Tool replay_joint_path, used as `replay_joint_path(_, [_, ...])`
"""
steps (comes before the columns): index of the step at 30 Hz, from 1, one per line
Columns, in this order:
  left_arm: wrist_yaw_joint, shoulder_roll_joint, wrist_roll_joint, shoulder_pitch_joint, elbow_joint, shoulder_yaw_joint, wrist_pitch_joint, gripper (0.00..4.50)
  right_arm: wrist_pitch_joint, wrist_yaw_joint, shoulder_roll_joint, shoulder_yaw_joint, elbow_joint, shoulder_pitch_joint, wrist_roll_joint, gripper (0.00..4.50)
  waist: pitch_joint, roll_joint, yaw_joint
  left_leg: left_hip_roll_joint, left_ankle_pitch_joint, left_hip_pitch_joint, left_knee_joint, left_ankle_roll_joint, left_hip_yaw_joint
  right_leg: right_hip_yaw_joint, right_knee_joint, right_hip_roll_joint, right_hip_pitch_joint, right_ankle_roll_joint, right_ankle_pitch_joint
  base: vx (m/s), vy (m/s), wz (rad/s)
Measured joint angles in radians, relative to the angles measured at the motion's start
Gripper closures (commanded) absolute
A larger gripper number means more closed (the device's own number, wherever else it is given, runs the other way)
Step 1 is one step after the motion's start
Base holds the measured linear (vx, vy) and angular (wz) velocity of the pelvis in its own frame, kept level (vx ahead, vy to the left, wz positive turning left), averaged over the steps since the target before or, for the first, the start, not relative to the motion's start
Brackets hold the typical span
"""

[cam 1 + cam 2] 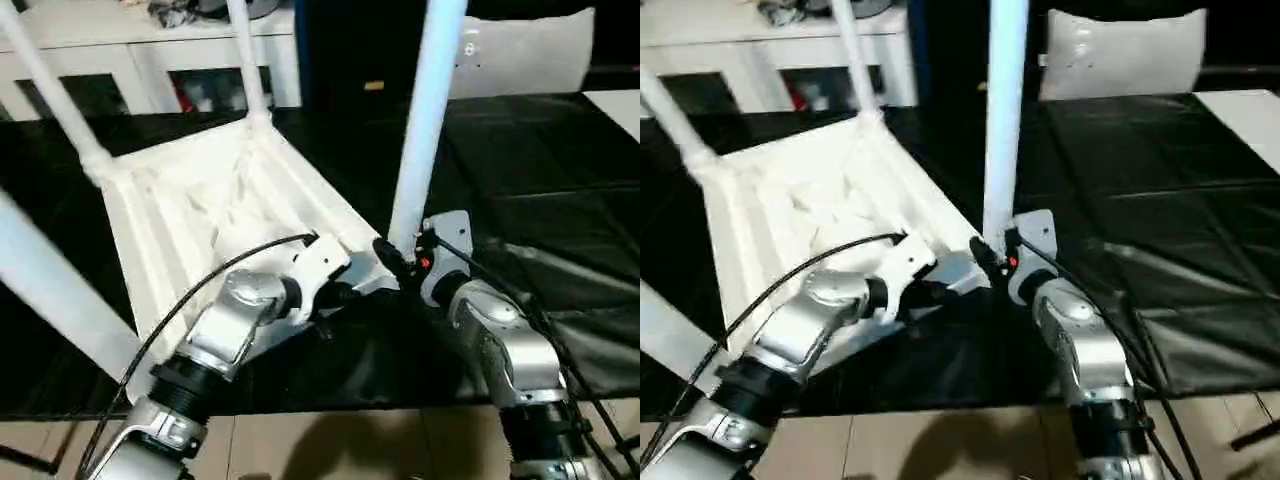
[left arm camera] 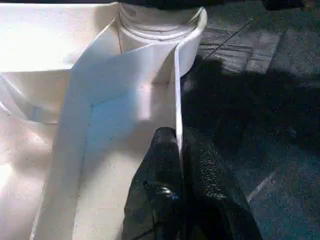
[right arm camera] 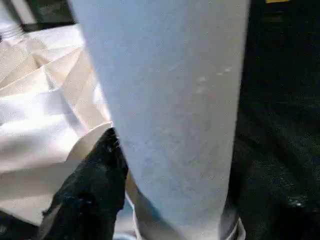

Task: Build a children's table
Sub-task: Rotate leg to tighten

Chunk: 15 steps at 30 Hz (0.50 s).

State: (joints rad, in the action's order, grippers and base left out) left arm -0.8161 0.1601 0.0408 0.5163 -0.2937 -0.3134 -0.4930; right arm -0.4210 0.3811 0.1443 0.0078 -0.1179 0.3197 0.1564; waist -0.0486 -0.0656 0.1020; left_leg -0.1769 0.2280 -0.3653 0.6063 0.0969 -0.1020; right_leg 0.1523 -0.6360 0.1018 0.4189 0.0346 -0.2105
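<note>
The children's table (image 1: 200, 200) lies upside down on a black mat, its ribbed underside facing up. Three legs stand in its sockets: two at the far corners (image 1: 248, 60) (image 1: 50, 90) and one at the near left (image 1: 60, 290). A fourth leg (image 1: 425, 120) rises upright at the near right corner. My left gripper (image 2: 177, 137) is shut on the thin rim wall (image 2: 176, 90) just beside that corner socket. My right gripper (image 1: 400, 262) sits at the base of the fourth leg (image 3: 170, 100), which stands close in front of the right wrist camera.
The black mat (image 1: 540, 200) spreads to the right and ends at a tiled floor (image 1: 350, 440) near me. A white low cabinet (image 1: 150, 60) stands behind the table. A white cushion-like object (image 1: 530, 50) lies at the back right.
</note>
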Motion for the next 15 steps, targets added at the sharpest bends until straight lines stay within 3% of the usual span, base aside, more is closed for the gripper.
replay_joint_path(9, [-0.085, 0.076, -0.007, -0.024, 0.011, -0.023, 0.067, 4.5, -0.016, 0.131, 0.1, 0.024, 0.037, -0.053, 0.028, 0.4, 0.001, -0.003, 0.011, -0.01, 0.0, 0.001, 0.002, 0.001, -0.005, -0.002, 0.02, -0.01, -0.006, 0.002, 0.02, 0.0, 0.0, 0.0])
replay_joint_path(15, [-0.144, 0.129, -0.017, -0.035, 0.014, -0.043, 0.119, 4.5, -0.002, 0.262, 0.177, 0.036, 0.045, -0.066, 0.053, 0.13, 0.001, -0.003, 0.014, -0.015, -0.004, 0.004, 0.002, 0.0, -0.013, -0.002, 0.023, -0.01, -0.01, 0.002, 0.024, 0.0, 0.0, 0.0])
